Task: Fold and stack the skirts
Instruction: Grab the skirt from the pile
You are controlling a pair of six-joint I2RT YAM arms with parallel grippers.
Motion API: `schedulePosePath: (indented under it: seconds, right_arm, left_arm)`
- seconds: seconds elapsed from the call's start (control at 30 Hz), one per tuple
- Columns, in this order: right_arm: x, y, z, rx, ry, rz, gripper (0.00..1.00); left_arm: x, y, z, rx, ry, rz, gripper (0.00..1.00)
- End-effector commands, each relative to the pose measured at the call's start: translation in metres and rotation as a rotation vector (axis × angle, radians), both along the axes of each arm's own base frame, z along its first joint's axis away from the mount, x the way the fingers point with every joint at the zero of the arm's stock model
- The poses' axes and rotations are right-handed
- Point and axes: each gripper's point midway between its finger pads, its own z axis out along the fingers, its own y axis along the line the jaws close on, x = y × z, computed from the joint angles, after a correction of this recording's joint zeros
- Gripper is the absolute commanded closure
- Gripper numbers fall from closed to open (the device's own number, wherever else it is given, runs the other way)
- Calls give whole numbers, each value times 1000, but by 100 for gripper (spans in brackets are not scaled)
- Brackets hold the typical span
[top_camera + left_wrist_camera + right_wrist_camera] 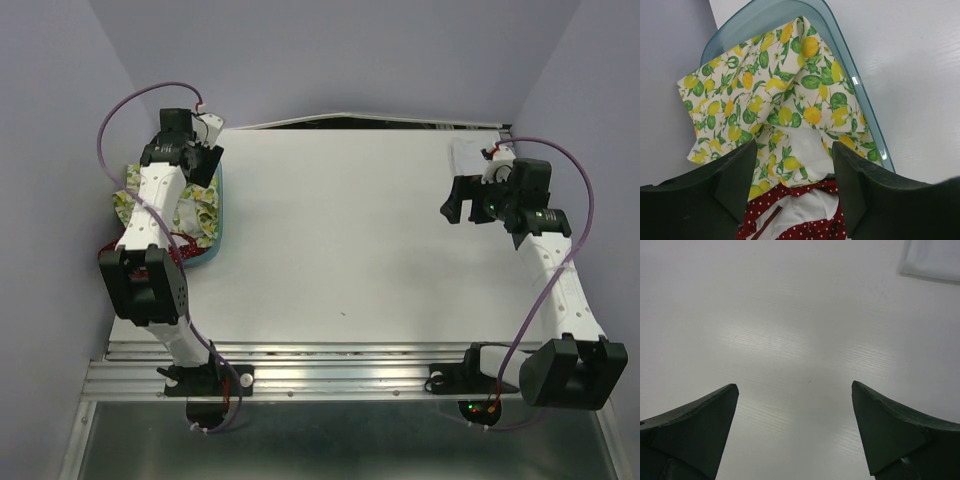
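Note:
The cream lemon-print skirt [765,95] lies crumpled in the blue bin, also seen in the top view [203,218]. The red dotted skirt [790,220] lies partly under it, its white lining showing; in the top view a red edge [112,245] peeks out beside my left arm. My left gripper [794,172] is open and empty, hovering well above the two skirts; in the top view it [205,165] is over the bin's far end. My right gripper [795,390] is open and empty above bare table at the right [462,203].
The translucent blue plastic bin [860,100] stands at the table's left edge [222,215], close to the left wall. A white sheet corner [932,260] lies at the far right of the table. A dark gap runs along the table's back edge [380,122].

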Motion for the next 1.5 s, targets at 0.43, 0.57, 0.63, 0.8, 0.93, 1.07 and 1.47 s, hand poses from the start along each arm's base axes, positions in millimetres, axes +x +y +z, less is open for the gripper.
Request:
schedulePosePath:
  seconds: [0.43, 0.57, 0.63, 0.8, 0.93, 1.07, 1.47]
  right_arm:
    - [10, -4, -6, -19, 11, 2, 0]
    - [9, -5, -8, -20, 16, -1, 0]
    - [9, -5, -8, -20, 17, -1, 0]
    - [10, -5, -7, -21, 18, -4, 0]
    - [11, -6, -7, -23, 18, -6, 0]
    - [11, -5, -5, -19, 16, -6, 0]
    - [9, 2, 3, 13, 3, 15, 0]
  left_arm:
    - [34, -5, -69, -139, 153, 27, 30]
    - [31, -5, -87, -153, 180, 42, 29]
    - [32, -3, -94, -153, 185, 58, 26]
    - [42, 10, -109, -146, 192, 119, 22]
    - [46, 16, -110, -141, 183, 143, 33]
    - [48, 18, -92, -165, 138, 152, 73]
    - [20, -3, 151, -273, -324, 24, 100]
